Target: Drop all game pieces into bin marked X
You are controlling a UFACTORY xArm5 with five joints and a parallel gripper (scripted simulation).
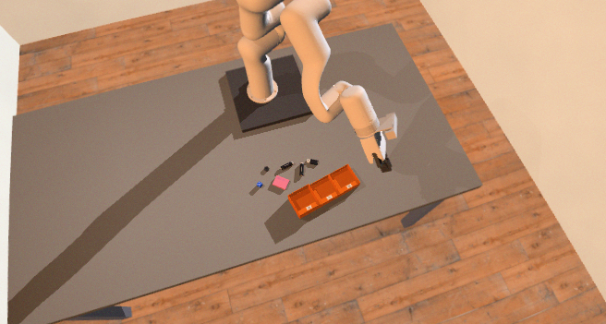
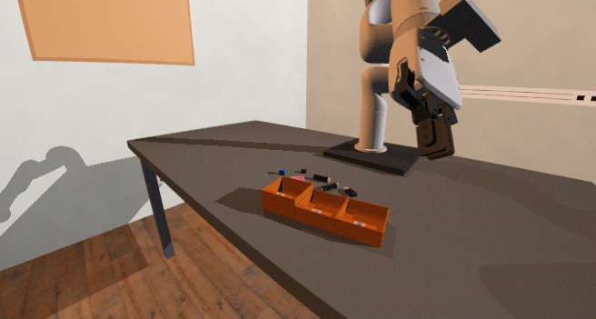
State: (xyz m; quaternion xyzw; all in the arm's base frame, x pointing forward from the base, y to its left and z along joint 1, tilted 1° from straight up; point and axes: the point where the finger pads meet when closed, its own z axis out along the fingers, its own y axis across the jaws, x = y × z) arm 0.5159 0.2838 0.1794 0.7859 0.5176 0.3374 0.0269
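Top view: the gripper (image 1: 381, 162) hangs above the table (image 1: 115, 176), just off the right-hand end of the orange bin row (image 1: 325, 190), with its fingers open and nothing between them. The loose items lie in a cluster on the far side of the bins from this camera's lower edge: a blue die (image 1: 260, 184), a small dark piece (image 1: 265, 169), a pink block (image 1: 281, 182) and three dark cylinders (image 1: 286, 165). From the gripper, all of these lie to the left in the picture, past the bins. Exterior view: the gripper (image 2: 436, 139) points downward, well above the surface, and is open. The blue die (image 2: 282, 171) sits behind the bin row (image 2: 325, 210). The bin markings are too small to read, so the X bin cannot be identified.
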